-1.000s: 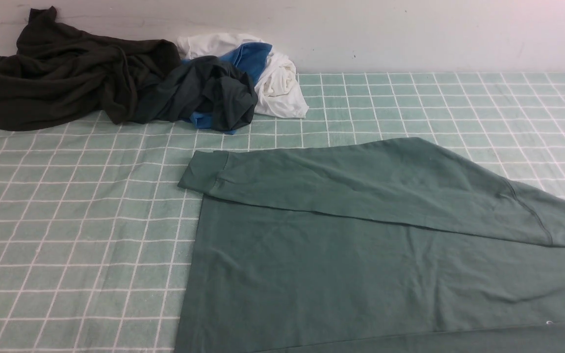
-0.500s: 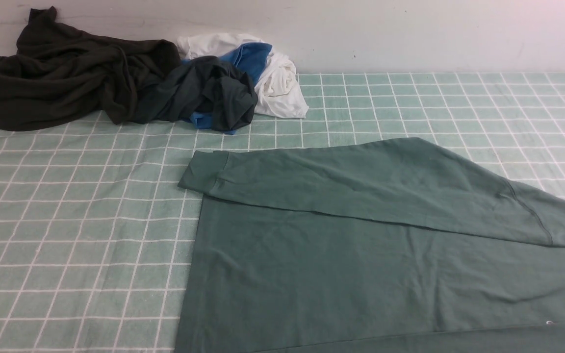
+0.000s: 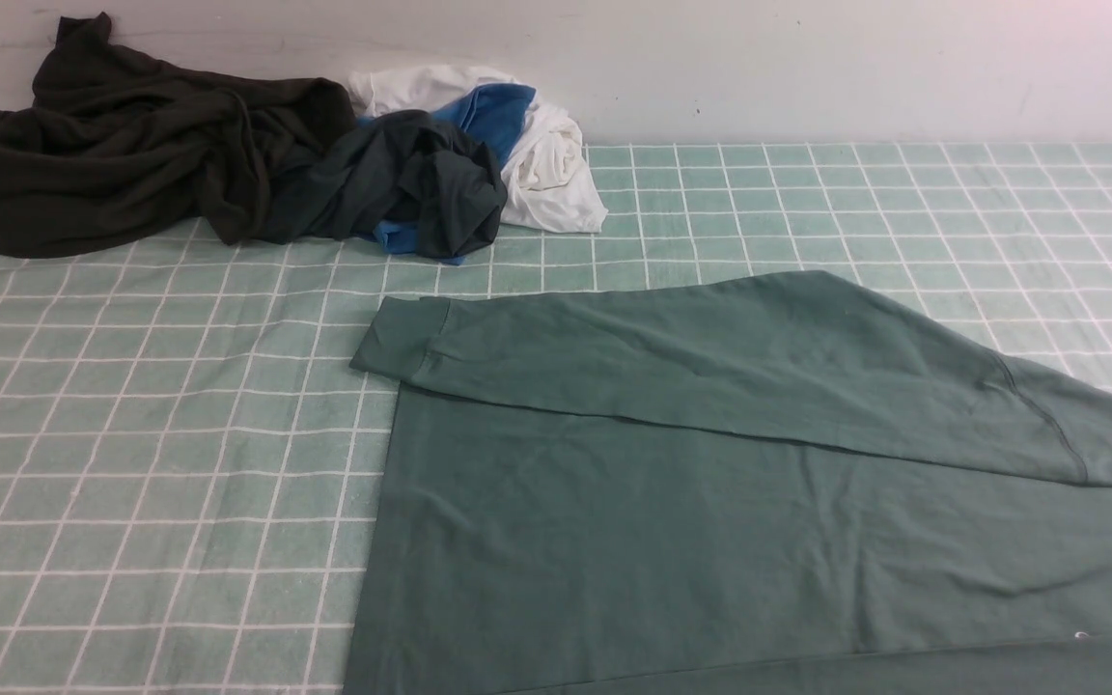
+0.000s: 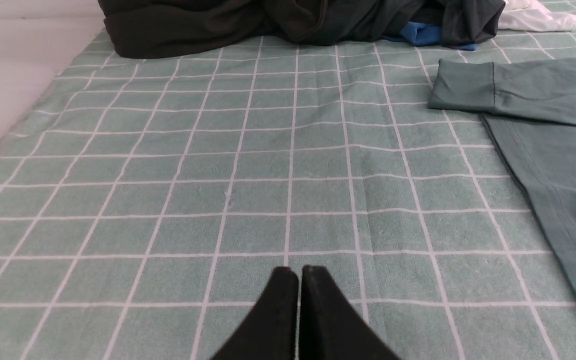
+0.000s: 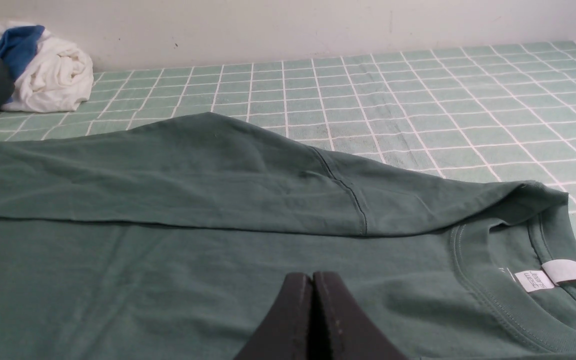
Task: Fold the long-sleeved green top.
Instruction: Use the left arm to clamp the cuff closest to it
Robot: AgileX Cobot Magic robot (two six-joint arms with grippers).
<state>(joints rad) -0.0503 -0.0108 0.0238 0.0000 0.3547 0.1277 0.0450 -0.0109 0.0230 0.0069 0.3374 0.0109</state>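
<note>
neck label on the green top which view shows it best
Right wrist view: the neck label shows close, inside the collar of the green long-sleeved top. Front view catches only a white speck; left wrist view misses it.

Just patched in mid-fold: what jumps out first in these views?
The green long-sleeved top dominates, spread flat over the near right of the checked cover, one sleeve folded across its body. Next, the crumpled heap at the far left: a dark olive-black garment, a dark teal-grey garment and white and blue cloth. The left gripper hangs shut over bare cover, the right gripper shut over the top.
</note>
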